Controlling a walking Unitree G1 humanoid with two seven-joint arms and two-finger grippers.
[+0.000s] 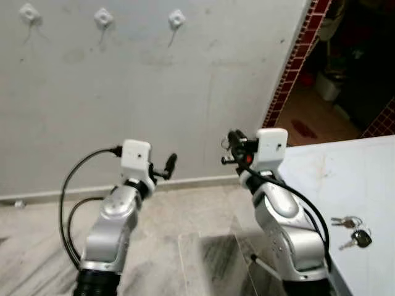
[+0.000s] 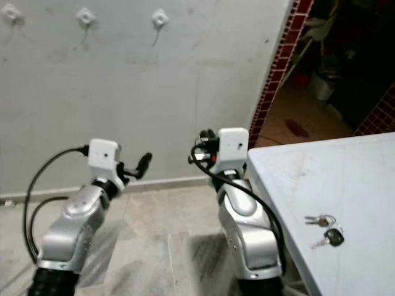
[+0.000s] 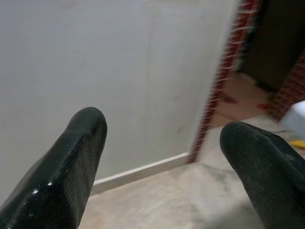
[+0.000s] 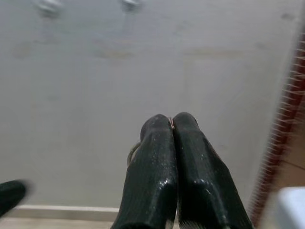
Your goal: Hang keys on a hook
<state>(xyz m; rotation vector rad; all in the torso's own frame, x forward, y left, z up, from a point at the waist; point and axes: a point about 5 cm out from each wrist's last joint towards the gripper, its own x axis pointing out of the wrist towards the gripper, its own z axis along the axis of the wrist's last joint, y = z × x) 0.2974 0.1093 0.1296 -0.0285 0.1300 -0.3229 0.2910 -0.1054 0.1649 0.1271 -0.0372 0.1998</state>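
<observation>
Facing a pale grey wall (image 1: 154,92), the robot holds both silver arms raised in front of it. Its right gripper (image 4: 170,125) is clenched, the two black fingers pressed flat together with a thin metal key ring (image 4: 132,151) pinched between them; a curved sliver of the ring sticks out at one side of the fingers, and whatever hangs from it is hidden behind them. That gripper points toward the wall, well below a row of three small white hooks (image 1: 177,18) fixed high up. The left gripper (image 3: 162,143) is released, its fingers spread wide apart with nothing between them, and it is aimed at the lower wall and the baseboard (image 3: 138,172). Just right of the right arm stands a white table (image 1: 345,185), and a second bunch of keys (image 1: 352,229) with a black fob lies flat on it, apart from both grippers. Beyond the wall's edge a strip of red tile (image 1: 296,61) frames a dark doorway. Streaked marble-like floor (image 1: 185,216) lies below the arms.
</observation>
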